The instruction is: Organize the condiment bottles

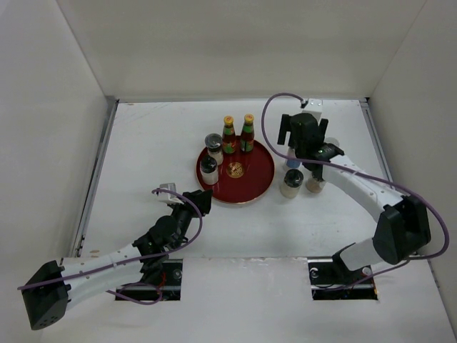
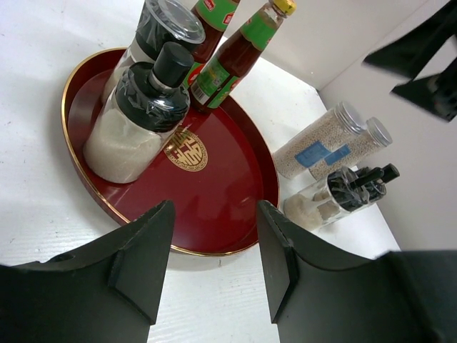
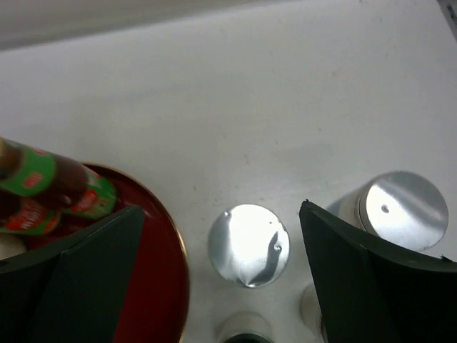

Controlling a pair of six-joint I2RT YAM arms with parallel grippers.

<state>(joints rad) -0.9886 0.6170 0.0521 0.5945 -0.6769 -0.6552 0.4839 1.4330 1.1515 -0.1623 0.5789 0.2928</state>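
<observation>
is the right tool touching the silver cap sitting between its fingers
Apart. The right wrist view shows the right tool open, with the silver cap between its fingers and a strip of white table visible on each side.

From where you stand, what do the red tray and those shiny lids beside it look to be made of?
The red tray looks like lacquered plastic or wood: it is smooth and glossy with soft highlights, a gold rim and a gold emblem. The shiny lids look like polished metal, mirror-bright with sharp glints, though metallised plastic is possible.
</observation>
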